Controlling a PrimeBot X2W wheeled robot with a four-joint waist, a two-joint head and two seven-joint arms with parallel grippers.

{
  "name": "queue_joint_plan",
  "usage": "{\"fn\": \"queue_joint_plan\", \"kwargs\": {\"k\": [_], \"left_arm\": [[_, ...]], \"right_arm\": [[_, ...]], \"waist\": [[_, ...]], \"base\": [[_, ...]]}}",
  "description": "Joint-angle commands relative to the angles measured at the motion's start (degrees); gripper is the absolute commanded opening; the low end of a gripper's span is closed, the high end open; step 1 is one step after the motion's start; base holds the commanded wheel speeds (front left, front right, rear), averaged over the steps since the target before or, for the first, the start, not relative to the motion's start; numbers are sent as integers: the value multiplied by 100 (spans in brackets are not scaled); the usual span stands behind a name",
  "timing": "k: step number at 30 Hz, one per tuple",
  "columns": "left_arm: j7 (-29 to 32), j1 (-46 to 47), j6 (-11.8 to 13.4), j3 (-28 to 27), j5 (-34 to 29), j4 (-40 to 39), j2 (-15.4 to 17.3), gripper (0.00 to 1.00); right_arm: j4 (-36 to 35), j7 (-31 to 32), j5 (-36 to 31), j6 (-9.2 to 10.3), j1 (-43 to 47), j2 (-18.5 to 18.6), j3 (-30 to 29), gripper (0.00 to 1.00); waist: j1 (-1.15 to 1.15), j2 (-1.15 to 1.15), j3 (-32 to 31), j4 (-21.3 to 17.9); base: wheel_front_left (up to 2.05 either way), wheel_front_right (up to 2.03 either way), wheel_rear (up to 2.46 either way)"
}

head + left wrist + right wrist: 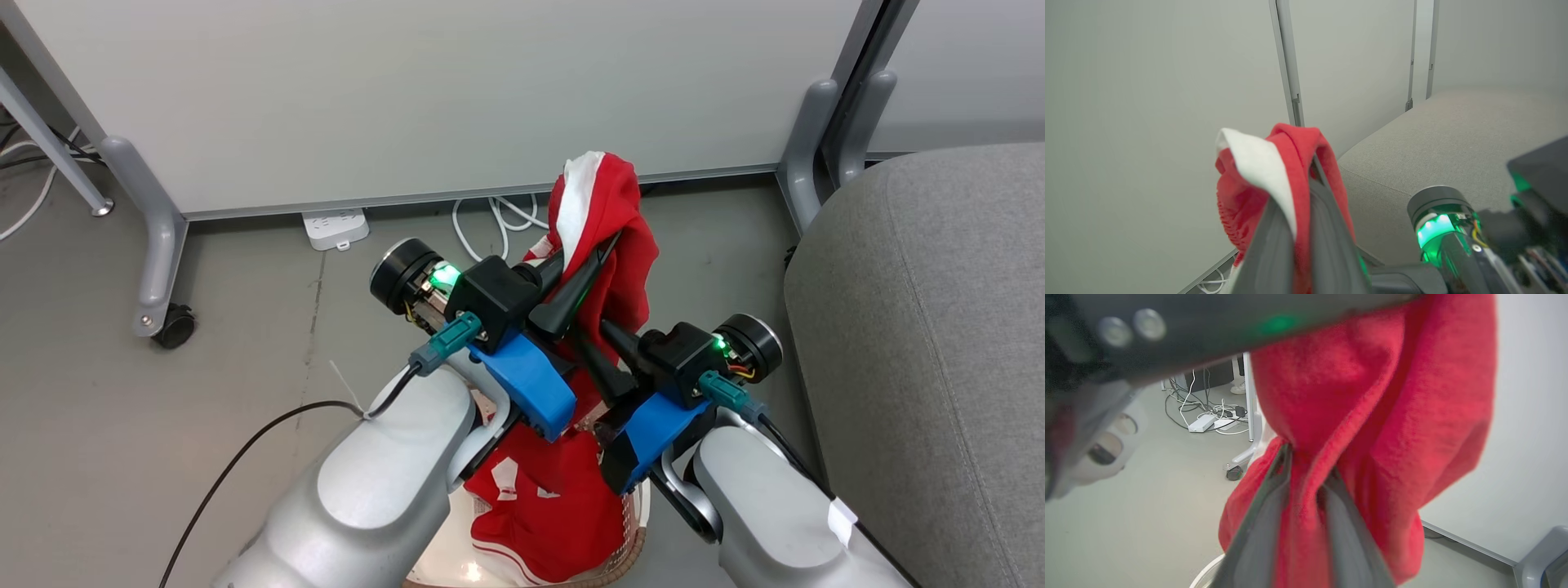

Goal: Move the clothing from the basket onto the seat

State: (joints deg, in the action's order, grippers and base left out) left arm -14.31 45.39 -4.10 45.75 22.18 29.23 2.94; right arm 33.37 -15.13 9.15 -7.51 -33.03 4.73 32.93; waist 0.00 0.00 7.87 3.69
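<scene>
Most of basket point(633, 531) under clothing point(608, 245)

**Inspector:** Position of the red garment point(608, 196)?

**Assistant:** Raised above the basket point(633, 523). It is draped over the left gripper point(592, 253), whose fingers are pressed together on it. A white panel shows at the top fold.

**Inspector:** The right gripper point(589, 331)?

**Assistant:** Just below the left gripper and crossing it, with its fingers against the hanging fabric.

**Inspector:** Basket contents?

**Assistant:** Red cloth with white stripes. The garment's lower end trails down into it.

**Inspector:** The seat point(922, 343)?

**Assistant:** Grey, on the right, apart from the garment.
</scene>
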Motion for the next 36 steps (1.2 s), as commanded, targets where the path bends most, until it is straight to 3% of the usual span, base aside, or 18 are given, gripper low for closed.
{"fn": "queue_joint_plan", "kwargs": {"k": [1,24,25,26,36], "left_arm": [[-49,46,39,10,54,-13,3,0],[-83,40,97,107,175,131,2,0],[-85,47,117,92,173,132,1,25],[-87,53,130,89,168,131,1,100],[-100,79,181,70,101,154,46,100]], "right_arm": [[32,-4,41,4,-109,-33,17,0],[83,-4,116,4,22,-57,123,0],[79,-4,118,4,24,-55,121,0],[76,-4,122,4,24,-55,118,0],[12,-4,136,4,6,-72,115,0]], "waist": [[0,0,-9,2],[0,0,-116,-40],[0,0,-113,-40],[0,0,-109,-41],[0,0,-61,-53]], "base": [[0,0,0],[0,0,0],[0,0,0],[0,0,0],[0,0,0]]}}
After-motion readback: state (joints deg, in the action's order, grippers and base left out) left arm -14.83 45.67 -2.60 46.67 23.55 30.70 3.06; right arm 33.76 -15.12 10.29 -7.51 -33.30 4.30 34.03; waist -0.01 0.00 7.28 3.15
